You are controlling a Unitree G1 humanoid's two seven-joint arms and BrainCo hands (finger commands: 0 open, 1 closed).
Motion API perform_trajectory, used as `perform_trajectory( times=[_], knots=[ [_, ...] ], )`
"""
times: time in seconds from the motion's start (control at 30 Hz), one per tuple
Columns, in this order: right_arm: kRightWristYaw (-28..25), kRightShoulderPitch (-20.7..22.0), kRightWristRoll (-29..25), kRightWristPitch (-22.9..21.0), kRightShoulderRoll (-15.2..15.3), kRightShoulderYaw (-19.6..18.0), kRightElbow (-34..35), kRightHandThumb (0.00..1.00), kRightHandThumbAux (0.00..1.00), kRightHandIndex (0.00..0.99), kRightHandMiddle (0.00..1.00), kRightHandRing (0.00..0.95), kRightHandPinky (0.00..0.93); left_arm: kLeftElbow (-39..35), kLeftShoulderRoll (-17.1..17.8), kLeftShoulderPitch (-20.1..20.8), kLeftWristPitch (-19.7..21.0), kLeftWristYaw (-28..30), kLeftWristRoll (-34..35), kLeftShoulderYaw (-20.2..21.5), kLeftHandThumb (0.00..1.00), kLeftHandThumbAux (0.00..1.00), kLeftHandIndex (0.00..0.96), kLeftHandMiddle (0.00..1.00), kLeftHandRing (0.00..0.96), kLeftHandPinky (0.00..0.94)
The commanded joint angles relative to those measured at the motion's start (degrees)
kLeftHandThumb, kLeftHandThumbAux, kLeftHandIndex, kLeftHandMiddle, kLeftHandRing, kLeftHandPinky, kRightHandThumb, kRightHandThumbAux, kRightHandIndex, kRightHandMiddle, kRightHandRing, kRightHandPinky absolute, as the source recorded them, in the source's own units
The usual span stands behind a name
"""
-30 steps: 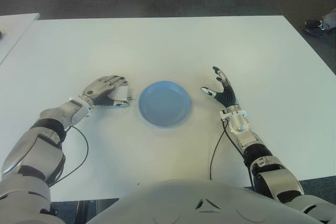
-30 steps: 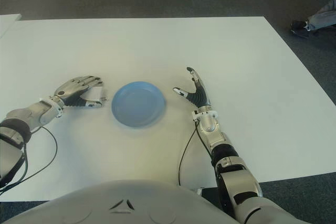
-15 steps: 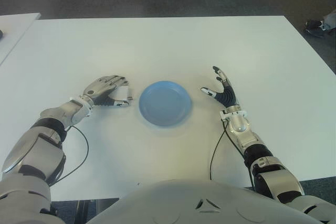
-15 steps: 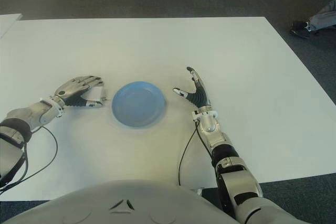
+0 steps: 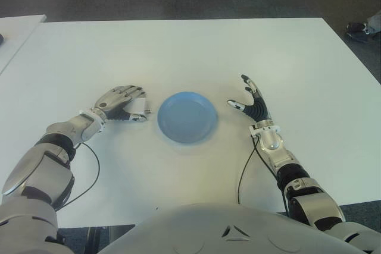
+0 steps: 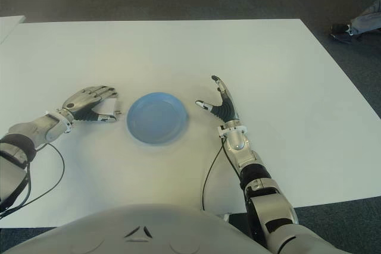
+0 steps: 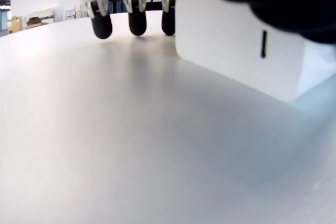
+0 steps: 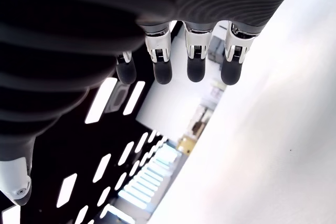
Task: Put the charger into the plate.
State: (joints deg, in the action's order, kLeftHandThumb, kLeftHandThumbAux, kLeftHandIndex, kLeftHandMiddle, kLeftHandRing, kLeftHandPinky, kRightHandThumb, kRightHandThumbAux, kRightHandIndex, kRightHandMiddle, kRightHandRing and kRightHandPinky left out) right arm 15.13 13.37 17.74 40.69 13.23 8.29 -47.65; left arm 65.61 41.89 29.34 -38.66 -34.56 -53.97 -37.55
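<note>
Curling over the white charger (image 5: 139, 108), the left hand (image 5: 119, 103) is closing on it beside the blue plate (image 5: 187, 117); right hand (image 5: 252, 104) spread.

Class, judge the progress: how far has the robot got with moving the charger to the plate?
Done: the left hand has reached the white charger, beside the blue plate on the robot's left, and curls over it; the left wrist view shows it still on the table. In hand: securing the grasp. Left: lifting, carrying and releasing it into the empty plate. The right hand shows open on the plate's other side.
</note>
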Motion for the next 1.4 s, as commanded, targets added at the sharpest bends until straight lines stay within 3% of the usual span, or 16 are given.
perform_trajectory(
  times=[0.03,0.07,0.13,0.23,0.27,0.33,0.53,0.87,1.4],
  knots=[
    [-0.04,-7.59,0.40,0.05,-1.89,1.14,-4.26,0.153,0.533,0.000,0.002,0.050,0.098,0.18,-0.48,-2.00,2.34,-9.59,-3.10,-1.88,0.438,0.223,0.147,0.187,0.162,0.209],
    [-0.04,-7.58,0.41,-0.02,-1.91,1.15,-4.21,0.152,0.533,0.000,0.001,0.050,0.099,0.26,-0.63,-2.10,2.92,-12.15,-3.55,-2.05,0.474,0.259,0.238,0.333,0.310,0.340],
    [-0.06,-7.59,0.45,-0.19,-1.91,1.19,-4.06,0.149,0.531,0.000,0.000,0.048,0.099,1.10,-1.51,-2.93,5.49,-20.83,-5.40,-3.19,0.524,0.351,0.378,0.503,0.481,0.506],
    [-0.10,-7.61,0.44,-0.36,-1.92,1.21,-3.90,0.147,0.527,0.000,0.000,0.046,0.097,1.87,-2.03,-3.08,6.94,-25.71,-6.37,-4.29,0.552,0.448,0.485,0.601,0.579,0.613],
    [-0.15,-7.61,0.44,-0.56,-1.95,1.24,-3.78,0.147,0.527,0.000,0.000,0.046,0.097,2.17,-2.43,-3.12,8.18,-28.11,-6.64,-4.44,0.555,0.457,0.495,0.610,0.589,0.624],
    [-0.26,-7.62,0.43,-0.84,-1.97,1.26,-3.61,0.143,0.514,0.000,0.000,0.045,0.098,2.82,-3.08,-3.14,9.97,-31.72,-7.02,-4.81,0.649,0.597,0.463,0.682,0.670,0.714],
    [-0.48,-7.55,0.33,-1.31,-2.12,1.30,-3.33,0.136,0.495,0.000,0.000,0.044,0.102,4.12,-3.87,-2.93,11.10,-37.18,-7.36,-6.19,0.711,0.686,0.445,0.793,0.781,0.832],
    [-0.87,-7.50,-0.20,-1.72,-2.63,1.11,-3.08,0.127,0.498,0.000,0.000,0.041,0.110,2.75,-1.83,-1.99,8.50,-44.43,-8.81,-9.01,0.725,0.702,0.442,0.889,0.874,0.889],
    [-1.59,-7.16,-1.18,-3.58,-3.57,0.60,-2.70,0.086,0.481,0.000,0.005,0.076,0.122,-1.28,0.84,-2.61,6.70,-51.14,-9.94,-9.52,0.714,0.707,0.442,0.890,0.882,0.866]
  ],
)
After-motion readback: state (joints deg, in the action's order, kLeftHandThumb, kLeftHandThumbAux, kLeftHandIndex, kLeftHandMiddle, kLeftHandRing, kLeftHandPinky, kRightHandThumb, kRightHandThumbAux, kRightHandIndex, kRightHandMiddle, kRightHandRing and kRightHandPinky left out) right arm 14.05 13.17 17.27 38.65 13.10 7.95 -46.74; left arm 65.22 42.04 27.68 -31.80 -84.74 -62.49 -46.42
